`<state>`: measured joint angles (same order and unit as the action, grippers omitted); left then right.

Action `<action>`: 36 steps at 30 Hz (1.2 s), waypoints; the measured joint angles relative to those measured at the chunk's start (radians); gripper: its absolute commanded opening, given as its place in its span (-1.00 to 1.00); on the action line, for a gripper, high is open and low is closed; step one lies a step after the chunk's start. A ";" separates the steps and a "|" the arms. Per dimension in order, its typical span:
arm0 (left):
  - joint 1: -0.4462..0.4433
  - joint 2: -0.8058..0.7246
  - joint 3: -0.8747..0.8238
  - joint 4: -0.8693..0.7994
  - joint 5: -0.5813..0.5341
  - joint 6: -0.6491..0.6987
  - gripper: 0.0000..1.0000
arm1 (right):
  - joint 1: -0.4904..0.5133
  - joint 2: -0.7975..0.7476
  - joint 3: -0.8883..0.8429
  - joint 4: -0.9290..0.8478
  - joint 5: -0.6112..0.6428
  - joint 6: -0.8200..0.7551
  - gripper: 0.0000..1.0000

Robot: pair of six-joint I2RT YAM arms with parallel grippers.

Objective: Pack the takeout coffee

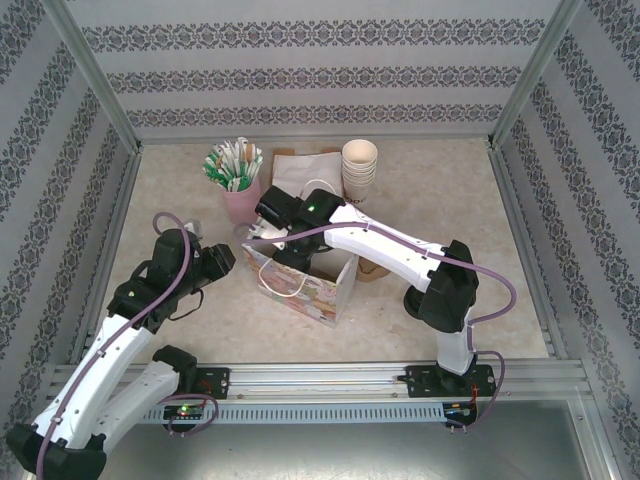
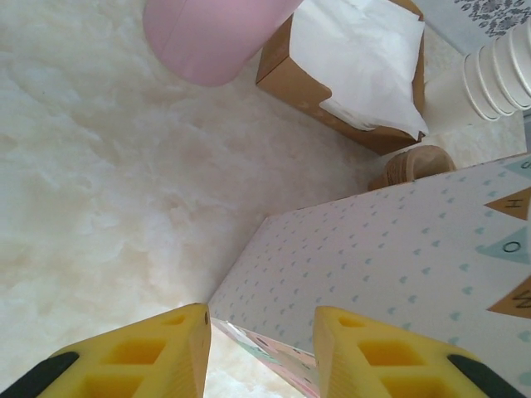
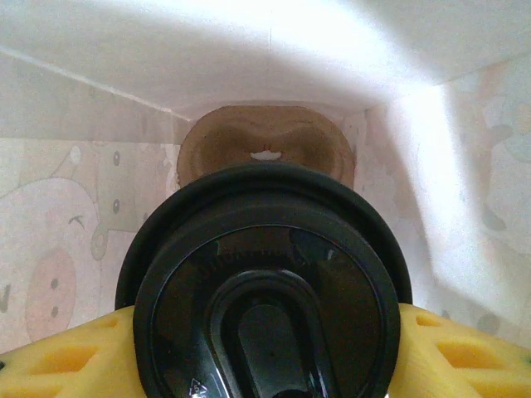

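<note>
The right hand (image 3: 265, 358) gripped the black-lidded disposable takeout coffee cup (image 3: 265, 290) by its sides, with yellow fingers (image 3: 58, 361) pressed in just under the lid rim. The cup hung inside the patterned paper gift bag (image 1: 322, 292) at the centre of the overhead frame. In the wrist view white inner walls stood all round it, and a brown moulded cardboard piece (image 3: 265, 145) lay deeper in the bag. By the look of it, the cup was not yet set down.

The left hand (image 2: 261, 352) stood partly open at the lower middle of its own view, just short of the bag's left end. The paper lay beyond the fingers and a gap showed, so it was not pinched.

To do this step well, the left hand should close on the bag's rim and steady the mouth, since thin paper would likely fold or tip. The right hand should lower straight down with the cup upright and seat it at the bottom, and only then let go — an early release risks a toppled cup.
</note>
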<state>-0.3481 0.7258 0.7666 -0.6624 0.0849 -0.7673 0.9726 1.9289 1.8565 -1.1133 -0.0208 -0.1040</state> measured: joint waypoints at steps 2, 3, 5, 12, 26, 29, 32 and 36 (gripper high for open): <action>0.000 0.000 -0.008 0.001 0.000 0.000 -0.24 | 0.000 0.000 -0.004 0.007 0.000 0.000 0.05; 0.000 0.000 -0.010 0.002 0.000 0.000 -0.24 | 0.000 0.000 -0.008 0.012 0.000 0.000 0.05; 0.000 0.000 -0.015 0.005 0.000 0.000 -0.24 | 0.000 0.000 -0.014 0.027 0.000 0.002 0.05; 0.000 0.000 -0.019 0.006 0.011 0.000 -0.24 | 0.001 -0.003 -0.042 0.076 0.001 0.011 0.05; 0.000 0.000 -0.019 0.008 0.034 0.000 -0.23 | 0.019 -0.035 -0.103 0.133 0.031 0.030 0.05; 0.000 -0.001 -0.018 0.008 0.040 0.000 -0.23 | 0.019 -0.043 -0.122 0.156 0.031 0.038 0.04; 0.000 -0.001 -0.018 0.008 0.042 0.000 -0.23 | 0.021 -0.056 -0.151 0.185 0.038 0.050 0.05; 0.000 -0.001 -0.016 0.008 0.045 0.000 -0.23 | 0.032 -0.068 -0.183 0.221 0.051 0.057 0.05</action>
<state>-0.3481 0.7246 0.7506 -0.6544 0.1299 -0.7677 1.0042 1.8606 1.6730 -0.8925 0.0307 -0.0467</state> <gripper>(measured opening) 0.387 0.641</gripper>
